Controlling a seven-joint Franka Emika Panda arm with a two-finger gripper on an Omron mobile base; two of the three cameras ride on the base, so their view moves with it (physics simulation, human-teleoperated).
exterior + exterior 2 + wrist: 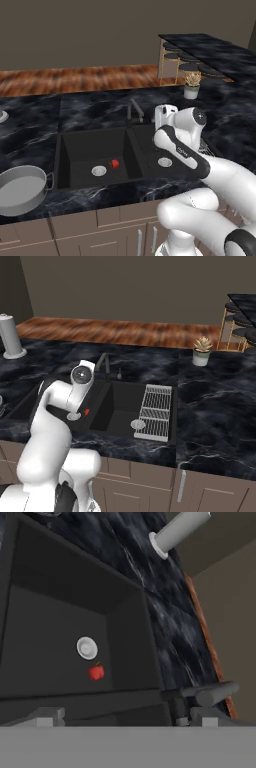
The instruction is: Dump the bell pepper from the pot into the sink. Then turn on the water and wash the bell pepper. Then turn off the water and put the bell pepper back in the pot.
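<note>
The small red bell pepper (115, 163) lies on the floor of the left basin of the black sink (67, 150), just beside the round silver drain (99, 171). The hand view shows the bell pepper (96, 672) below the drain (87, 648). The grey pot (20, 189) stands upright on the counter left of the sink, and its pale inside looks empty. My gripper (125, 721) is open with nothing between its fingers. It hovers above the sink by the dark faucet (135, 111), facing the left basin. No water runs.
A ribbed metal drying rack (156, 411) lies across the right basin. A potted plant (202, 351) stands on the counter at the back right, and a paper towel roll (10, 336) at the back left. The faucet (210, 694) is close to my right fingertip.
</note>
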